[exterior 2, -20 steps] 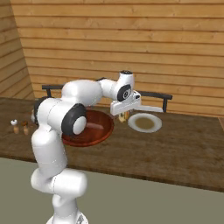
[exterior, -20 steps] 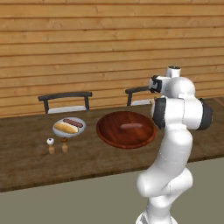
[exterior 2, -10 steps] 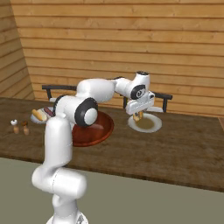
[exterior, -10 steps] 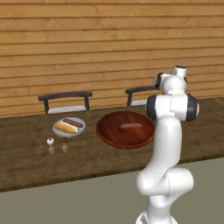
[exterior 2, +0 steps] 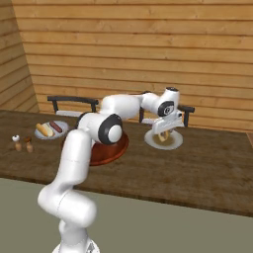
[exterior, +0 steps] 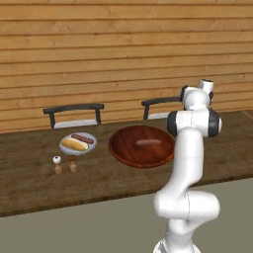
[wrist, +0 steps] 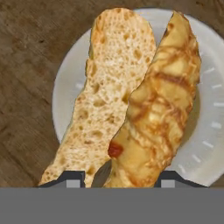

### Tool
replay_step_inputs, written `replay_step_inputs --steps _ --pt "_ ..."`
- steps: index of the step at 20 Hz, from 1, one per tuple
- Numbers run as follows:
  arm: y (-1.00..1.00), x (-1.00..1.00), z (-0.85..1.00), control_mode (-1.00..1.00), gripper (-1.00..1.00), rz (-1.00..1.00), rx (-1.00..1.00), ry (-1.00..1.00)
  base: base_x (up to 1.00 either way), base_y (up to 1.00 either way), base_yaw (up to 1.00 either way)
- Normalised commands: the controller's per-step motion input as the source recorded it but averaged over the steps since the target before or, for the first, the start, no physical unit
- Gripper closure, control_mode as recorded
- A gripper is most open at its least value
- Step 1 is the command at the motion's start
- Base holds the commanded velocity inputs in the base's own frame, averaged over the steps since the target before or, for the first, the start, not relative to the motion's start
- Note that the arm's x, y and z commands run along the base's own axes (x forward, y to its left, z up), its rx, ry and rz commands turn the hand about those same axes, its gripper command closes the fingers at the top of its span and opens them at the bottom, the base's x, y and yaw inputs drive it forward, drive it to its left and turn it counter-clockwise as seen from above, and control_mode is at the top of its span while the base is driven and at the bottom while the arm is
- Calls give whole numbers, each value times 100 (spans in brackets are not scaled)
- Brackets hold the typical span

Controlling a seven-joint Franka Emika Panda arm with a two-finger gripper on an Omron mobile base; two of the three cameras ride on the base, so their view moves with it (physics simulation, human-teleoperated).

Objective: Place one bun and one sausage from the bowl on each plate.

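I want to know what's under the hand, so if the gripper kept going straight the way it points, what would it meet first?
The gripper holds a golden split bun, and straight ahead lies the round pale grey plate on the dark wooden table. The bun would probably touch the plate first; the gap is unclear.

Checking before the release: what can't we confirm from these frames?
- Right plate, left base view: behind the arm.
- Bun, hand view: its near end covers the fingertips, so contact is unclear.
- Bun, right base view: too small under the gripper.
- Bowl, right base view: interior blocked by the arm.
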Motion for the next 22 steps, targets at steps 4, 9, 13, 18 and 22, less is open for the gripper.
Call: replay_step_inputs --steps 4,9,13,18,22 --pt "1 10 -47 -100 100 1 -17 0 0 0 0" --pt "0 46 -2 -100 100 1 -8 1 0 0 0" --pt "-23 17 -22 -100 100 0 0 0 0 0 0" --pt "-32 25 0 -100 100 0 -1 0 0 0 0" --pt "-9 28 -3 -100 100 0 -1 0 0 0 0"
